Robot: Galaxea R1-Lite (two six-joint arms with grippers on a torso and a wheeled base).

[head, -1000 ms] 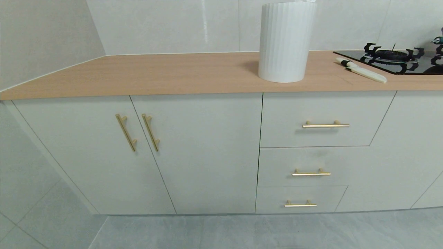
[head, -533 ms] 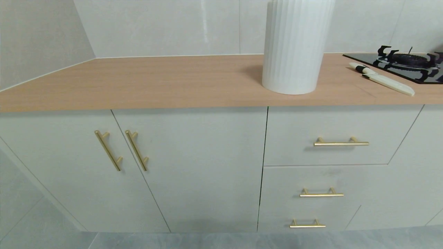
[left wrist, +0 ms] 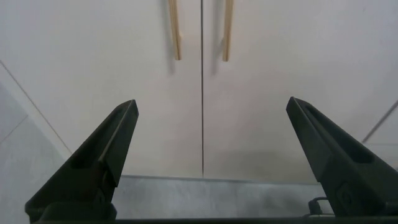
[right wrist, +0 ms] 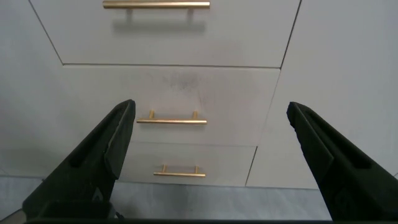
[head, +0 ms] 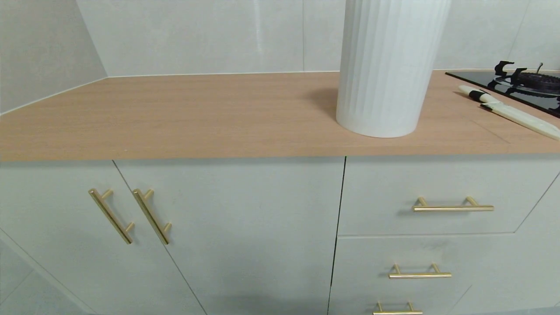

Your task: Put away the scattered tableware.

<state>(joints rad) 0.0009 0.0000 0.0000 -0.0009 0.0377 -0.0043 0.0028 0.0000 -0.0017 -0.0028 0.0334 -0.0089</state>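
Observation:
A cream knife (head: 507, 111) with a black band on its handle lies on the wooden counter (head: 197, 118) at the far right, beside the hob. A tall white ribbed container (head: 387, 65) stands on the counter right of centre. My left gripper (left wrist: 208, 124) is open, low down and facing the double cabinet doors (left wrist: 202, 81). My right gripper (right wrist: 208, 130) is open too, low in front of the stack of drawers (right wrist: 171, 93). Nothing is between the fingers of either.
A black hob (head: 520, 83) with a burner grate sits at the counter's far right. Below are two cabinet doors with gold handles (head: 131, 216) and three drawers with gold bar handles (head: 453, 206). Tiled walls close the back and left.
The head camera has moved closer to the counter and a little rightward, so cabinets and container appear larger and lower. Nothing on the counter has shifted.

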